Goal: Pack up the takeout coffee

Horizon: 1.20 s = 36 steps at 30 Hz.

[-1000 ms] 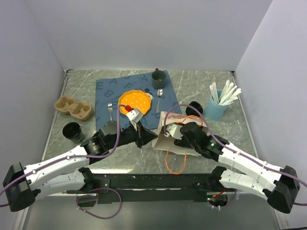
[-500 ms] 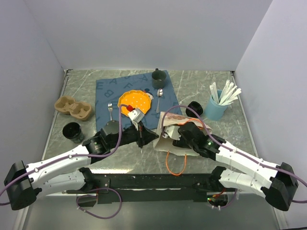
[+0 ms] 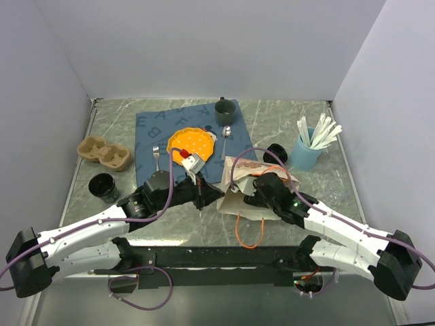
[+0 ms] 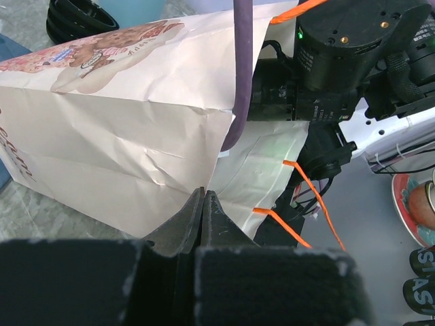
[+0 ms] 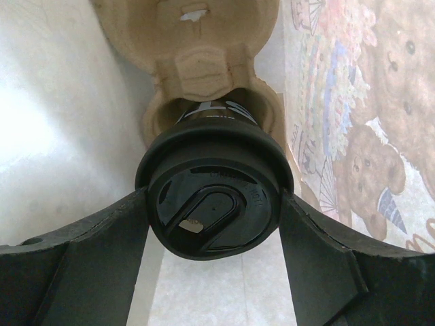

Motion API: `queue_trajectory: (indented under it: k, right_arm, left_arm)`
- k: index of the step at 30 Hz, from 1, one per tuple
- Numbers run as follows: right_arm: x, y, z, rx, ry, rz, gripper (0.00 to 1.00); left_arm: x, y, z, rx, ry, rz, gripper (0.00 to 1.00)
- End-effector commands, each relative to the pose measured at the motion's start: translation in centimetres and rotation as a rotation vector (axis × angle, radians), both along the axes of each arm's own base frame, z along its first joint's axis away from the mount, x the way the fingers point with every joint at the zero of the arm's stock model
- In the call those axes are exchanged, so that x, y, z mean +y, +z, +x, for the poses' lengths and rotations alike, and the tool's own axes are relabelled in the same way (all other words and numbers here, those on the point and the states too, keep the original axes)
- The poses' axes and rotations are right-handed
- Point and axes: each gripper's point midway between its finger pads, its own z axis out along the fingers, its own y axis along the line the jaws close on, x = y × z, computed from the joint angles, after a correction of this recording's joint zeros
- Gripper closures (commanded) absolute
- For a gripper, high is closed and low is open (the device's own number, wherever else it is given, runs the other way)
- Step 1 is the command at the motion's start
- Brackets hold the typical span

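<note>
Right end effector (image 5: 214, 227): clenched on the cup (image 5: 214, 197), one finger on each side of its black lid and touching it.
Left end effector (image 4: 204, 198): tips pressed together at the left rim of the bag (image 4: 122, 136). It looks to be pinching the paper there to hold the mouth open.
Cup, where: inside the bag, seated in the near pocket of the pulp carrier (image 5: 204, 71). The carrier is itself in the bag, between the plain white wall on one side and the teddy-bear print on the other.
Cup, axis: the lid faces straight back at the right wrist and the base points away, deeper into the bag. Its long axis therefore runs along the right arm's line of reach.
Bag, lie: upright on the worktop (image 3: 112, 115), between the two arms, with its mouth facing up and its orange handle trailing to the near edge.
Nearer arm: the right one, already in the mouth and on the cup. The left one only touches the outer edge of the bag.
Step in hand: by my reading, seating the cup in its pocket, with release due next.
What the next move turns on: once the fingers part, the way out is straight back along the cup's axis. A sideways pull would likely drag the lid or the paper wall.
Risk: if the left pinch slips, the mouth may sag onto the right wrist.
Far pocket: looks unfilled, though it is partly hidden.
Spare cup (image 3: 103, 185): stands on the worktop nearer the left arm, well apart from the bag.
</note>
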Motion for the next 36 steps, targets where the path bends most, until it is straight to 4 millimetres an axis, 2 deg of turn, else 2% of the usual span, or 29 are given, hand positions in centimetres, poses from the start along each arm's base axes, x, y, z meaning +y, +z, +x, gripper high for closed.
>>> queue_trajectory:
  k: [1,6,15,20,21,23,36]
  right_arm:
    - [-0.4,-2.4,-1.0,0.085,-0.011,0.011,0.62]
    - [-0.4,-2.8,-1.1,0.096,-0.011,0.012,0.54]
    - [-0.1,-1.8,-1.1,0.105,-0.003,0.026,0.22]
    - [-0.3,-1.2,-1.3,0.105,-0.005,0.025,0.19]
    - [-0.3,-1.0,-1.2,0.104,-0.007,0.026,0.12]
    - [-0.3,-1.1,-1.4,0.112,-0.004,0.021,0.08]
    - [0.3,0.5,-0.6,0.077,0.005,0.038,0.04]
  left_arm:
    - [-0.2,1.2,-0.9,0.004,-0.040,-0.043,0.99]
    - [-0.3,1.2,-0.9,0.008,-0.041,-0.041,0.99]
    - [-0.4,0.9,-0.8,-0.006,-0.047,-0.024,0.99]
    - [-0.4,0.8,-0.8,-0.012,-0.045,-0.014,0.99]
    - [-0.3,0.8,-0.7,-0.012,-0.042,-0.014,0.99]
    - [-0.3,0.7,-0.6,-0.012,-0.039,-0.011,0.99]
    - [-0.3,0.9,-0.6,-0.016,-0.038,-0.014,0.99]
